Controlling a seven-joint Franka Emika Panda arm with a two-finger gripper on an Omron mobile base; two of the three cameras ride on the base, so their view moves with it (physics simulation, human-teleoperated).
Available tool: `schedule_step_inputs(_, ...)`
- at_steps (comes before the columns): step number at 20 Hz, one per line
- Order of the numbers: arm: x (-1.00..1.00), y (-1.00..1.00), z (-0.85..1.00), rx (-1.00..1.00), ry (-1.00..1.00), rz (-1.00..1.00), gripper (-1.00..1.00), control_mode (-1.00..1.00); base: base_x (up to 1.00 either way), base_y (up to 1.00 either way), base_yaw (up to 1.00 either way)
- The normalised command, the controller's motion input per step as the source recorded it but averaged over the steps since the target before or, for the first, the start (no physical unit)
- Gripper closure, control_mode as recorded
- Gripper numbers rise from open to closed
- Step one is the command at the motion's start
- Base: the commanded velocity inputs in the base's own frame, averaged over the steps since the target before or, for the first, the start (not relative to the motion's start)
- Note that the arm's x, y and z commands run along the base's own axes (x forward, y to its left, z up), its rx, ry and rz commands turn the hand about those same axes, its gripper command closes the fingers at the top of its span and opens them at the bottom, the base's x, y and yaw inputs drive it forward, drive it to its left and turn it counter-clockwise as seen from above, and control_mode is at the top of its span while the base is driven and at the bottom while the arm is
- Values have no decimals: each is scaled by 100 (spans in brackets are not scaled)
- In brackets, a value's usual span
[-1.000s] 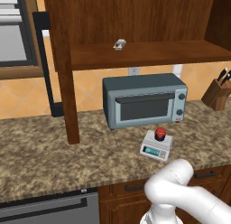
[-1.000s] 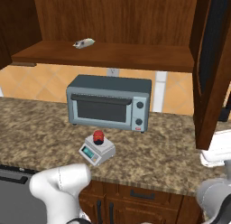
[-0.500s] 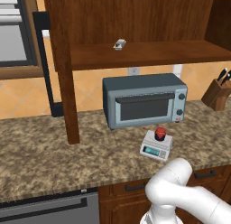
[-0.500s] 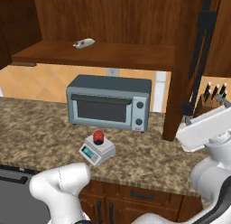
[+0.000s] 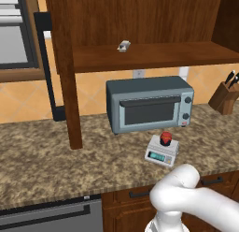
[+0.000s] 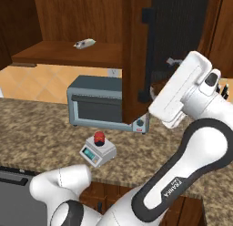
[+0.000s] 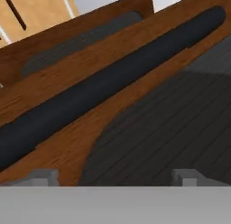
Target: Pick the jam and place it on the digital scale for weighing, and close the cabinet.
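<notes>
The jam (image 5: 165,138), a tiny jar with a red lid, stands on the digital scale (image 5: 161,152) on the counter in front of the toaster oven; both show again as jam (image 6: 99,138) on scale (image 6: 97,152). The cabinet (image 5: 140,20) stands open above, its left door (image 5: 62,72) edge-on. Its right door (image 6: 179,36) is partly swung in, dark panel facing me. My gripper (image 6: 169,63) is at that door's face, open and holding nothing. In the hand view the gripper (image 7: 115,175) is close to the panel, just below the black bar handle (image 7: 108,83).
A blue-grey toaster oven (image 5: 149,104) sits at the back of the granite counter (image 5: 56,156). A small grey-white item (image 5: 123,46) lies on the cabinet shelf. A knife block (image 5: 225,96) stands at the far right. A dishwasher front (image 5: 46,217) is below the counter.
The right cabinet door has swung from the far right towards the cabinet, and my hand has moved left with it. The jam and scale have stayed put.
</notes>
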Motion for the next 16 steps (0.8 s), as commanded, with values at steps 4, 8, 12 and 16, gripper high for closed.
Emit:
schedule_step_inputs(4, 99, 100, -24, -39, 27, -21, -100, -100, 0, 0, 0)
schedule_step_inputs(8, 100, 100, -39, -28, 8, -34, -100, -100, 0, 0, 0)
schedule_step_inputs(12, 100, 100, -14, -29, 12, -34, -100, -100, 0, 0, 0)
schedule_step_inputs(16, 100, 79, -17, -25, 8, -33, -100, -100, 0, 0, 0)
